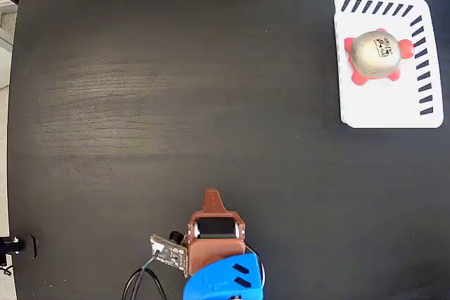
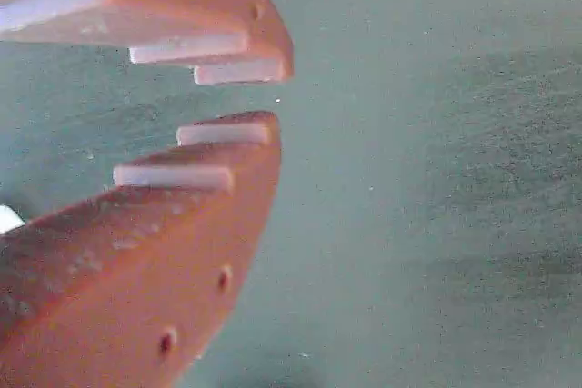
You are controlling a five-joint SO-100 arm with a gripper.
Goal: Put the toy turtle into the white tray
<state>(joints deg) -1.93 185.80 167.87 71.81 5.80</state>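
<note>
Toy turtle [image 1: 378,55] sits inside the white tray [image 1: 391,107]; gripper [image 2: 273,97], well away from the tray, jaws slightly parted, empty.

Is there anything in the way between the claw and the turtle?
Nothing visible. The turtle already sits inside the tray at the upper right of the fixed view. The claw is at the bottom middle, holding nothing, and only bare dark table lies between them.
</note>
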